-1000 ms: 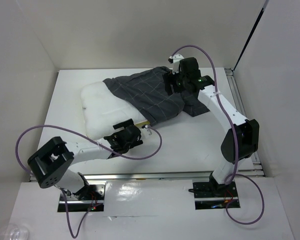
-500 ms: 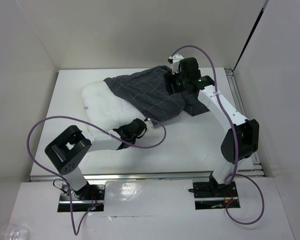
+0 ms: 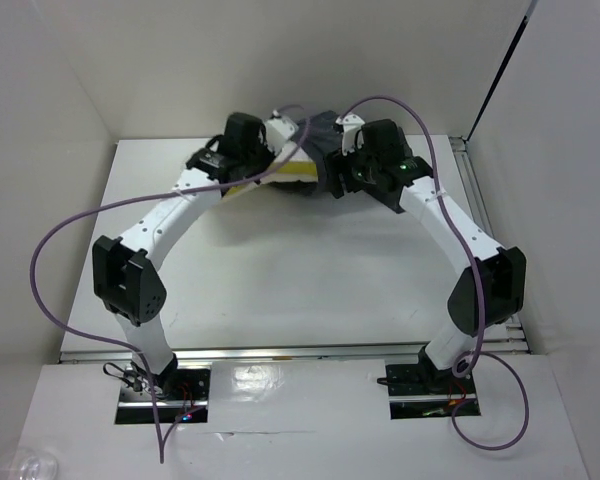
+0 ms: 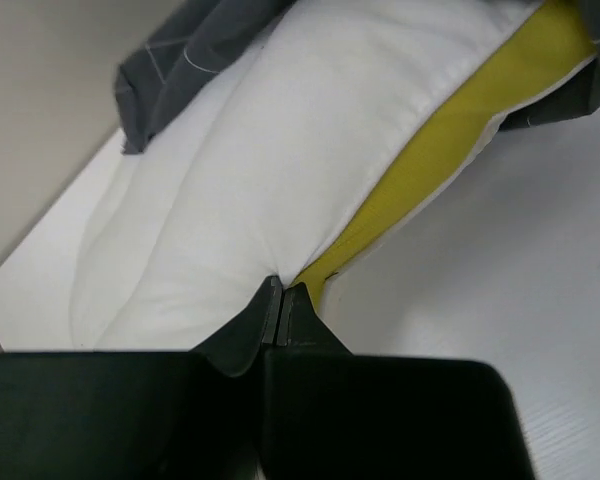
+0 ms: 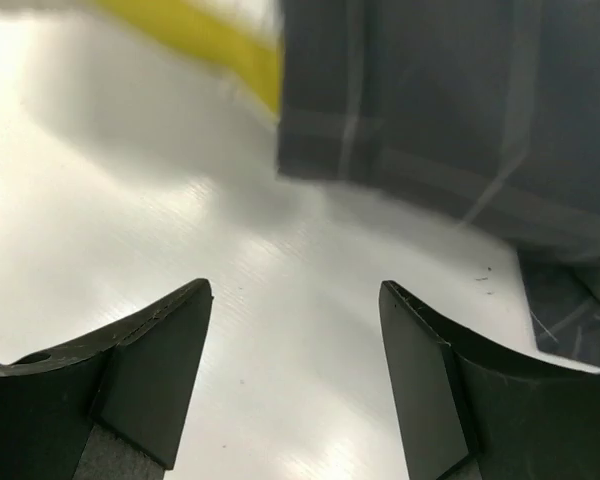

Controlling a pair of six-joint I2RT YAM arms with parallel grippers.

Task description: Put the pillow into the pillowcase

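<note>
My left gripper [image 4: 282,295] has its two jaws pressed hard together, pinching the pillow [image 4: 280,150] right at its edge, where the white padding meets the yellow band [image 4: 450,130]; a small fold of that yellow cloth sits caught at the tips; from my left wrist the pillow runs away from me as a long white bulge, tipped so that the yellow side faces the white table [image 4: 500,300] below it. The pillowcase [image 5: 450,100], dark grey with thin pale check lines, drapes over the far end of the pillow; one loose corner hangs at the upper left of that wrist view and another bit of it wraps the yellow end at the upper right, so the far part of the pillow is covered and the near part is bare. From above, both my arms reach to the far edge of the table and meet there, with the pillow and case bunched between them against the back wall; only a strip of yellow and a lump of dark cloth show past my wrists, and I cannot tell from there how far the pillow sits inside the case. My right gripper is spread wide and holds nothing; its fingers [image 5: 150,370] hover over bare table, apart from the cloth; the pillowcase lies just ahead of them, with a blurred sliver of the yellow band beside its left edge.
</note>
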